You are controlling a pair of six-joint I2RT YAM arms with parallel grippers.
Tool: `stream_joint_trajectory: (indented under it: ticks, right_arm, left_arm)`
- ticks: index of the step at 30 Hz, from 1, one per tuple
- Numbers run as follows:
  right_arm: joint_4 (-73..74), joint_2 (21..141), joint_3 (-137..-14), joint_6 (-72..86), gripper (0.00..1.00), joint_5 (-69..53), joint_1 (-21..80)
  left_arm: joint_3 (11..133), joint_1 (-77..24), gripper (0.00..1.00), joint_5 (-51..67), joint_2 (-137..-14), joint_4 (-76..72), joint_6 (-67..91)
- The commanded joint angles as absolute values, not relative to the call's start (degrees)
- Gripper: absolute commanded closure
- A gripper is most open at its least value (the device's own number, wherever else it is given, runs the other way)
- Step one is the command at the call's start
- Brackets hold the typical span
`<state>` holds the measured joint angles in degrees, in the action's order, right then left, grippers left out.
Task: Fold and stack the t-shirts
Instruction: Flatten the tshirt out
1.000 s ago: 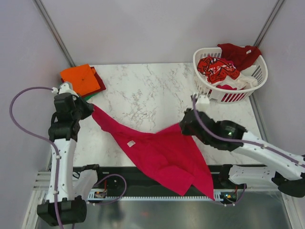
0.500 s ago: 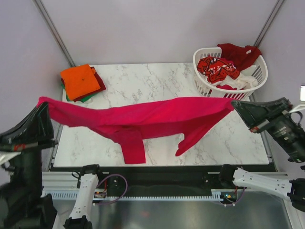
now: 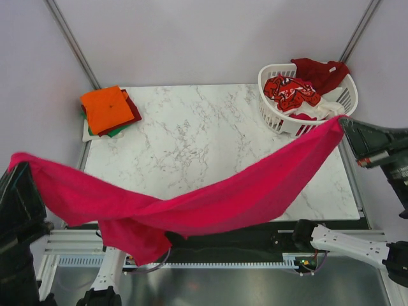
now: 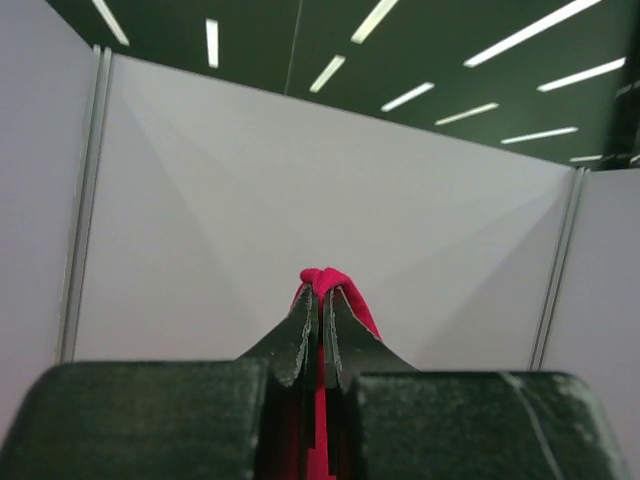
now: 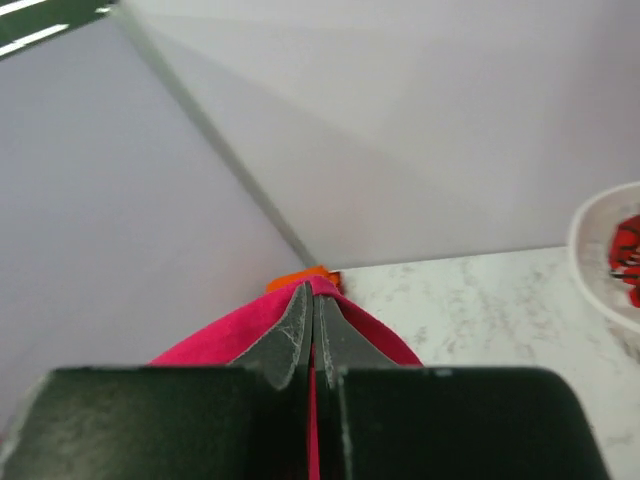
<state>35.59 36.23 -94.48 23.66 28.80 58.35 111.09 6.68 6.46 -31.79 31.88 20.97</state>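
Left gripper (image 3: 21, 167): jaws are pinching tight on one end of the magenta-red t-shirt (image 3: 191, 207), at 8 o'clock in the top view, beyond the table edge.
Right gripper (image 3: 345, 122): jaws are clamping narrow on the opposite end, at 3 o'clock, just beside the basket (image 3: 278, 120).
Magenta-red t-shirt: is hanging in the air as a sagging band between both grippers, with a loose fold drooping past the near edge at 7 o'clock (a small tuft is poking out above the left fingertips in the wrist view).
Folded stack (image 3: 107, 108): is lying at 10 o'clock, orange on top, green and dark red edges showing beneath.
Basket: white, slatted, is sitting at 2 o'clock, holding a red-patterned shirt (image 3: 292, 92), a dark red shirt (image 3: 322, 71) and white cloth (image 3: 328, 108).
Surface: the table (image 3: 210, 127) is showing a white marble pattern with grey veins.
Room: pale grey-lilac wall panels (image 3: 210, 38) and metal corner posts (image 3: 71, 41) are enclosing the table; ceiling light strips (image 4: 408, 96) are showing in the left wrist view.
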Motion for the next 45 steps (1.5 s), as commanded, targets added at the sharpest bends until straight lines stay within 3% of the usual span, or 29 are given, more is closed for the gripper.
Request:
stream_joint_trajectory:
  ticks: [1,2,5,8,10,12,13,14,15,16,17,18,20,25,29,35,39,40,45]
  right_arm:
    - [42.6,51.3,-99.5,19.8,1.00,52.0,59.1]
    - [43.1,57.0,-100.1,18.8,1.00,59.6,59.1]
    - [41.1,66.8,-100.5,15.7,1.00,62.9,55.7]
    - [38.0,76.0,-98.4,19.2,1.00,39.4,35.2]
    - [37.2,83.1,-97.9,22.8,1.00,33.8,24.2]
    - [41.4,98.6,-104.8,24.5,1.00,24.7,18.7]
    - [45.6,104.6,-110.2,25.8,0.87,23.6,15.7]
    - [50.1,114.6,-121.3,26.4,0.70,24.0,15.1]
    - [56.7,117.8,-125.6,26.7,0.33,26.6,15.1]
    - [57.9,119.7,-128.5,26.7,0.20,26.9,15.4]
    - [57.6,119.1,-128.5,26.7,0.12,26.9,15.7]
    - [54.6,117.7,-127.0,26.6,0.02,27.3,16.2]
    - [51.1,113.2,-122.6,25.4,0.02,27.2,17.6]
    - [49.5,106.8,-117.5,24.7,0.02,26.9,21.3]
    - [41.2,96.2,-99.5,24.8,0.02,23.0,27.8]
    - [23.0,91.2,-74.2,29.5,0.03,7.5,30.3]
    - [16.5,96.6,-70.9,27.7,0.12,-2.4,30.0]
    - [15.7,98.5,-70.8,27.7,0.14,-3.3,29.5]
    - [12.8,101.6,-69.2,27.5,0.28,-4.3,27.3]
  left_arm:
    - [109.6,6.7,0.98,8.4,-46.6,37.1,22.1]
    - [107.8,6.7,0.98,8.8,-51.5,38.3,22.3]
    - [101.5,6.7,0.98,7.3,-62.5,38.8,23.3]
    - [99.1,6.2,0.98,5.0,-76.9,38.3,23.6]
    - [101.2,5.5,0.98,3.9,-87.0,38.4,22.8]
    - [113.9,2.0,0.93,-1.5,-108.1,47.3,19.7]
    - [123.7,1.2,0.81,-1.5,-116.7,54.9,19.1]
    - [150.4,-1.5,0.74,-1.9,-125.4,63.3,18.6]
    - [163.3,-2.6,0.60,-2.1,-139.2,75.5,18.2]
    - [165.0,-3.5,0.48,-3.1,-138.2,74.9,19.2]
    - [153.4,-6.6,0.37,-5.1,-134.9,71.2,17.7]
    - [145.8,-8.3,0.01,-7.5,-126.9,67.1,16.6]
    - [127.8,-10.7,0.00,-10.4,-118.6,54.3,15.5]
    - [117.4,-10.8,0.01,-10.3,-106.6,51.9,15.9]
    - [105.4,-10.7,0.11,-12.0,-101.6,50.5,15.0]
    - [90.3,-10.9,0.15,-13.1,-93.5,46.7,15.6]
    - [81.4,-10.9,0.15,-13.1,-89.0,46.1,15.6]
    - [78.2,-10.9,0.16,-8.0,-88.0,42.0,16.9]
    - [70.9,-11.0,0.18,-5.7,-81.7,39.2,20.0]
